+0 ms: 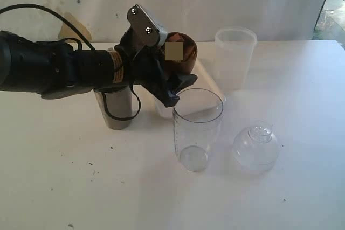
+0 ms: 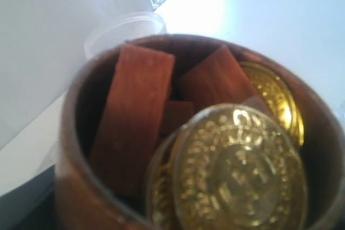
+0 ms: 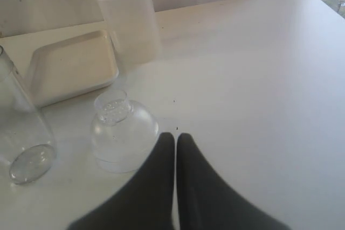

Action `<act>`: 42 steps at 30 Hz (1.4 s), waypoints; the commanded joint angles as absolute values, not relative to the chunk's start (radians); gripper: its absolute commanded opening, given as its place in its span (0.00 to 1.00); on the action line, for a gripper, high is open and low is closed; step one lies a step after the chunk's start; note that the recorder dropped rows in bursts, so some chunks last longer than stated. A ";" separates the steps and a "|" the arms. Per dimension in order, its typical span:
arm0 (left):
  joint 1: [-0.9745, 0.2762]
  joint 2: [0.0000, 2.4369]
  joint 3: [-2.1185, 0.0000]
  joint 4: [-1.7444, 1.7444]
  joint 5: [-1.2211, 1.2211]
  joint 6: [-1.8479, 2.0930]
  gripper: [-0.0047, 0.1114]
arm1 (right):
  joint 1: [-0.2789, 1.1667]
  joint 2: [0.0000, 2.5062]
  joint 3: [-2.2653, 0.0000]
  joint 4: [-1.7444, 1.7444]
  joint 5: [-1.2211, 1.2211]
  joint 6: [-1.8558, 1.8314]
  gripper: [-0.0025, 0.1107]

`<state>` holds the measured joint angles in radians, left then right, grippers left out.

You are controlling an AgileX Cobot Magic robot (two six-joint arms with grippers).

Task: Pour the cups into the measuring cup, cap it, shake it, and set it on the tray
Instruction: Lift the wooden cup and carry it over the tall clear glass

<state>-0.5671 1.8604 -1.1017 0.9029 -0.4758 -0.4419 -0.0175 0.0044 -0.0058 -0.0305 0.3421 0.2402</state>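
**Left claw** [image 1: 173, 68]. In the exterior view we see it clamped on the wooden cup [image 1: 190, 52]. It carries the cup clear of the table [image 1: 302, 197], higher than the mouth of the measuring cup [image 1: 197, 127] and close to it. The left wrist view looks into the wooden cup, where reddish wooden blocks [image 2: 132, 117] lean against the wall and gold coins [image 2: 237, 171] lie in front of them. The claw's own fingers barely show there.

**Right claw** [image 3: 175, 146]. We find it in the right wrist view alone, its two dark fingers pressed together above the table, just beside the cap [image 3: 121, 133].

**Surroundings.** The measuring cup stands upright near the middle of the table. The cap rests dome-up next to it, apart from it, on the side toward the right edge. The steel tumbler [image 1: 116, 110] stands upright under the left arm. The frosted tumbler [image 1: 235, 57] stands toward the far edge. The right wrist view adds the tray [image 3: 73, 65], lying flat just beside the frosted tumbler. We cannot make the tray out clearly in the exterior view.
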 commanded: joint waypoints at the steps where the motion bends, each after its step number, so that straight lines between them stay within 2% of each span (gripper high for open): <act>1: -0.570 1.857 -1.108 0.901 -0.501 -0.357 0.04 | -0.020 0.000 0.000 -0.038 0.340 0.239 0.03; 22: -0.570 1.857 -1.108 0.899 -0.507 -0.063 0.04 | -0.020 0.000 0.000 -0.038 0.340 0.239 0.03; 42: -0.570 1.857 -1.173 0.899 -0.527 0.006 0.04 | -0.020 0.000 0.000 -0.036 0.340 0.239 0.03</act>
<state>-0.5671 1.8650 -1.1534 0.9055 -0.5040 0.0063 -0.0175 0.0044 -0.0058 -0.0305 0.3421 0.2402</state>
